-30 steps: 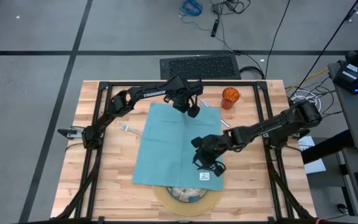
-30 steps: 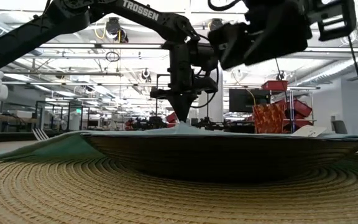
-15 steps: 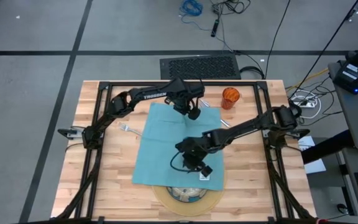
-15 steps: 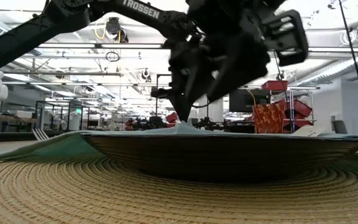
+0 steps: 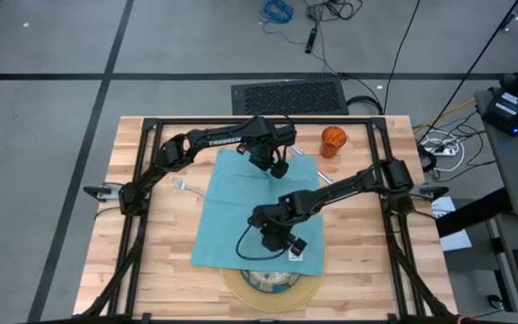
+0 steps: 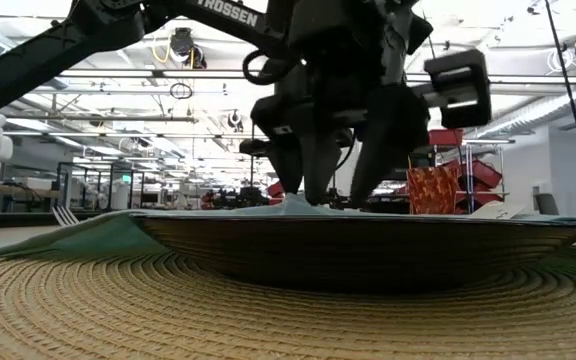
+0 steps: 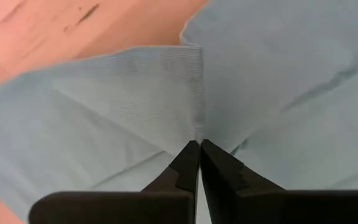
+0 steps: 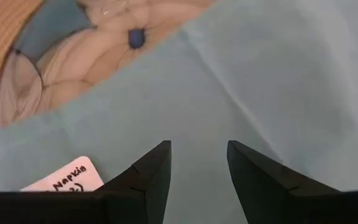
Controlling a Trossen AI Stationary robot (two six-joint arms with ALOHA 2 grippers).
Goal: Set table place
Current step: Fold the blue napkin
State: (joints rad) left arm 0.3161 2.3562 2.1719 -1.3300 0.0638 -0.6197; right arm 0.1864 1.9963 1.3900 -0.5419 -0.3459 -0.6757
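Note:
The teal napkin (image 5: 241,211) lies spread on the table (image 5: 151,270). Its near edge lies over the far part of the patterned plate (image 5: 268,282) on the round tan mat (image 5: 241,292). My left gripper (image 5: 277,167) is shut on the napkin near its far edge. My right gripper (image 5: 273,241) is open and points down over the napkin's near part, beside its white label (image 8: 67,177). I cannot tell whether its fingertips (image 6: 318,195) touch the cloth. The orange cup (image 5: 333,140) stands at the far right. My left gripper pinches a small raised fold of the napkin (image 7: 197,134) between its two fingers, near the middle of the far edge. The fingers come from above, pointing down. The cloth rises to a low peak (image 6: 293,204) at the fingers, and the rest lies on the table.
A silver fork (image 5: 183,186) lies on the wood left of the napkin. Another silver piece (image 5: 325,178) shows at the napkin's right edge. Black frame rails (image 5: 142,162) run along the table's sides. Bare wood shows at the near left and right.
My right gripper has gone toward the table's left edge over the napkin and come down close to the cloth, fingers open and pointing down.

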